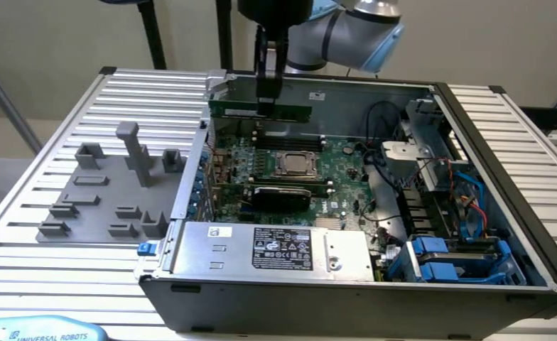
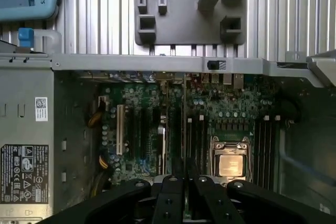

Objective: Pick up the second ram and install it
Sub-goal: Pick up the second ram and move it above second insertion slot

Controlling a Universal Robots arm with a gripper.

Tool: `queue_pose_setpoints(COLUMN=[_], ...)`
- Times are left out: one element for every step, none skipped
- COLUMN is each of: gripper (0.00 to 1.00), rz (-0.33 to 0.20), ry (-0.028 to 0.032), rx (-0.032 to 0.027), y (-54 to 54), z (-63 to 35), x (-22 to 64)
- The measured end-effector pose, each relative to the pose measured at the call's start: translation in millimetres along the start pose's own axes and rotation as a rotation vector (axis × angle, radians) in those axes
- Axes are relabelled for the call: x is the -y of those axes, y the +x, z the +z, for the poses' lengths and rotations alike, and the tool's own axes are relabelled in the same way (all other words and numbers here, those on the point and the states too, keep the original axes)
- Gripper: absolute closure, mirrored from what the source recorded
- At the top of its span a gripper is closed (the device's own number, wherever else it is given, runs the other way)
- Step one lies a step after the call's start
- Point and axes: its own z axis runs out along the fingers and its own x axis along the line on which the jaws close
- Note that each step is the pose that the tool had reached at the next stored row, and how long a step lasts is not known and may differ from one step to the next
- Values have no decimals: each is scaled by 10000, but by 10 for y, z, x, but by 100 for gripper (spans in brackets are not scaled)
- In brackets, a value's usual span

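The hand (image 1: 267,104) grasps the second ram (image 1: 236,110), probably stiff, light and fragile, mid-length by its top edge, 11 o'clock of the processor (image 1: 295,164).

Diffuse, even light is washing the ribbed tabletop (image 1: 534,163) to either side of the pincer (image 1: 268,105), which is clamping the second ram (image 1: 293,111) in the same flat light. Below the pincer, the computer case (image 1: 354,295) is shading its motherboard (image 2: 142,124). The processor cover (image 2: 231,164) is glinting brightly there, and the power supply (image 2: 26,129) is lying in even light.
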Motion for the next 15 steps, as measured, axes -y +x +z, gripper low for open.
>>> queue_pose_setpoints(gripper=[87, 87, 87, 87, 87, 87, 87, 87, 87, 87, 87, 87, 87, 87, 87], rz=[0, 0, -1, -1, -1, -1, 0, 0, -2, -3, -3, -3, -3, -3, -5], ry=[0, 0, 1, 1, 1, -1, 0, 0, 0, 0, 0, 0, -1, -1, 0], rx=[1, 3, 9, 15, 24, 32, 41, 50, 55, 61, 66, 69, 72, 76, 80], y=[-18, -37, -57, -78, -101, -125, -150, -179, -210, -241, -272, -299, -322, -342, -360], z=[17, 34, 49, 65, 80, 94, 109, 126, 143, 161, 179, 199, 217, 235, 254], x=[37, 70, 99, 122, 142, 158, 172, 183, 192, 199, 206, 215, 223, 234, 244])
